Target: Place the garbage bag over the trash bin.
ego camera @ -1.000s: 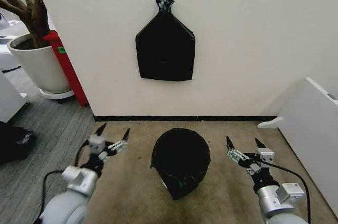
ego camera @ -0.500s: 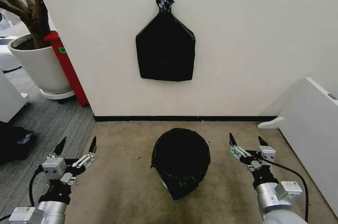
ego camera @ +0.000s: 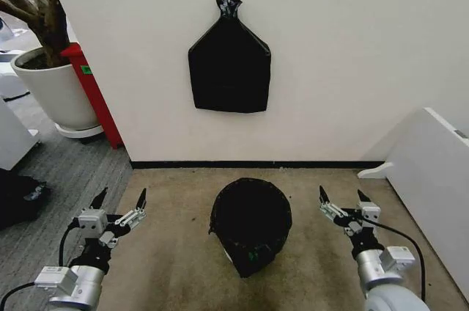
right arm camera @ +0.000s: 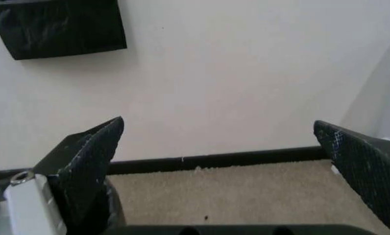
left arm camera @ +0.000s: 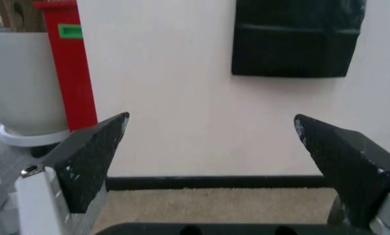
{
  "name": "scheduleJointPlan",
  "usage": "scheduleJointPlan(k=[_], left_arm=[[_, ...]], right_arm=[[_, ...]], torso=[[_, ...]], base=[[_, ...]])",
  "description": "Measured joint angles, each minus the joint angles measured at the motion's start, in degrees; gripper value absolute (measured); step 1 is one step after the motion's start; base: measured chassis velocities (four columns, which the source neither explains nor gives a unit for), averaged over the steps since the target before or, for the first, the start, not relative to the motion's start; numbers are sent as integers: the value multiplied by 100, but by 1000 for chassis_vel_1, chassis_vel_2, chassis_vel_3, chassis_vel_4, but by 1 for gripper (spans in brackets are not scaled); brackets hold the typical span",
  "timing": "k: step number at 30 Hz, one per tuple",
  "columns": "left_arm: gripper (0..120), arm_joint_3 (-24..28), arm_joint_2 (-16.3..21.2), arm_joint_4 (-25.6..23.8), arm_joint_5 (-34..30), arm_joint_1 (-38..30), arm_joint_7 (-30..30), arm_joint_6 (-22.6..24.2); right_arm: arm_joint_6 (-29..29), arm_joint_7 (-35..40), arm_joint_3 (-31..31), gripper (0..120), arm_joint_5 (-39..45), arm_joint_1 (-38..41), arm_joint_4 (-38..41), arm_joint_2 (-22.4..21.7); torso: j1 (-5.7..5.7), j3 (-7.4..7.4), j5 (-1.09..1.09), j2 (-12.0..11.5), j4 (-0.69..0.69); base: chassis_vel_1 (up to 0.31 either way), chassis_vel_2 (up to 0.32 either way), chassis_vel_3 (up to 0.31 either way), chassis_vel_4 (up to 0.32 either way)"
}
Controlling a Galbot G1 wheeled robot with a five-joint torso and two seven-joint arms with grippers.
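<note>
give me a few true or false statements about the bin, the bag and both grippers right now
1. The garbage bag already covers the trash bin on the carpet. True.
2. The left gripper is shut on the bag. False: its fingers are open and empty, off to the bin's left.
3. The right gripper is open, to the bin's right. True.
4. The black bundle lies on the floor. False: it hangs on the wall above the bin.
5. The plant pot stands on the robot's right. False: it is at the far left.

Even, bright indoor light is seen; soft shadows lie under the wall bundle (ego camera: 229, 61). Wrist views appear slightly blurred.
</note>
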Motion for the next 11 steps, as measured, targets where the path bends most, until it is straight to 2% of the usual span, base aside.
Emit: scheduleJointPlan(k=[11], left_arm=[[100,-1,-153,-280,194,148,-4,-2]], right_arm=[[240,-168,248,100,137,-461,272,95]], torso=[[0,0,0,0,1]], base=[[0,0,0,0]])
